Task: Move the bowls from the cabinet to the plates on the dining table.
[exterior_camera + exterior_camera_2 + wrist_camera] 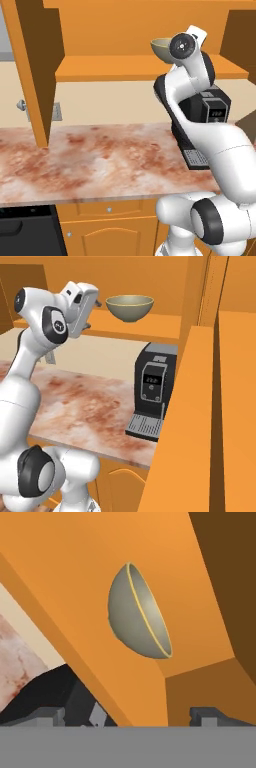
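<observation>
On shelf: bowl (129,307) sits upright on the orange shelf (150,325) of the open cabinet (100,30), rim up, nothing in it.
Bowl look: dull olive outside, paler speckled inside, thin yellowish rim; one bowl visible.
Bowl, left base view: bowl (162,48) at about 1 o'clock in the frame, right part hidden behind the arm's wrist.
Bowl, hand view: bowl (135,614) just above centre, rolled sideways by the camera tilt, rim facing 3 o'clock; orange shelf board around it, darker cabinet wall at 1 to 4 o'clock.
Gripper: gripper (95,303) raised to shelf height, at 9 o'clock from the bowl in the right base view, near it but apart.
Jaws: spread wide, holding nothing; both dark tips at the bottom of the hand view, gripper (131,716), with the bowl beyond the gap and clear of them.
Cabinet door: door (35,70) swung open at 9 o'clock in the left base view, round silver knob (21,105) on it.
Counter below: reddish marbled counter (90,160) under the shelf.
Coffee machine: black and grey coffee machine (150,391) on the counter, at 5 o'clock from the bowl in the right base view, partly behind the arm in the left base view.
Below counter: orange drawers (110,209) with small knobs, dark appliance front (25,232) at 7 o'clock.
</observation>
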Robot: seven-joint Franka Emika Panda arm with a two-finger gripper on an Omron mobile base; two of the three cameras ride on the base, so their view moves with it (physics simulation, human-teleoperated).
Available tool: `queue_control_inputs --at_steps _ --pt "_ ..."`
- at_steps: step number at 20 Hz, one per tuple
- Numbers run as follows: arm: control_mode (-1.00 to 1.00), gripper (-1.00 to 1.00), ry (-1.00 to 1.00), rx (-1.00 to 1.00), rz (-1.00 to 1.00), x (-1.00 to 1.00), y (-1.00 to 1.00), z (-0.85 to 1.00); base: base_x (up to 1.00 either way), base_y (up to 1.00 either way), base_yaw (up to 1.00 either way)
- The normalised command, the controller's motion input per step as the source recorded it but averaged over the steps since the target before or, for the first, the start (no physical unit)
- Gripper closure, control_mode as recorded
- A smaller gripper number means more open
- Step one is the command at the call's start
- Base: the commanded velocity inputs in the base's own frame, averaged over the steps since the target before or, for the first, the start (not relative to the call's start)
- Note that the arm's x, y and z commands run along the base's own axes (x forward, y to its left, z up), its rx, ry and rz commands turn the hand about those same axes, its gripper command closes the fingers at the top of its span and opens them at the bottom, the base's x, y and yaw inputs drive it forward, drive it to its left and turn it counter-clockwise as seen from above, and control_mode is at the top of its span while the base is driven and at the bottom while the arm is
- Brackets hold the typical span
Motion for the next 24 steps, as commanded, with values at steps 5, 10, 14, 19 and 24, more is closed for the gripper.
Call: queue_control_inputs --at_steps 5,10,14,19,24 --pt "-1.00 -1.00 0.00 0.00 0.00 0.26 -0.02 0.00 0.00 0.00 0.00" --pt "-1.00 -1.00 0.00 0.00 0.00 0.26 -0.02 0.00 0.00 0.00 0.00" --pt "-1.00 -1.00 0.03 0.00 0.00 0.26 -0.05 0.00 0.00 0.00 0.00" --pt "-1.00 -1.00 0.05 0.00 0.00 0.26 -0.06 0.00 0.00 0.00 0.00" --pt "-1.00 -1.00 0.03 0.00 0.00 0.27 -0.06 0.00 0.00 0.00 0.00"
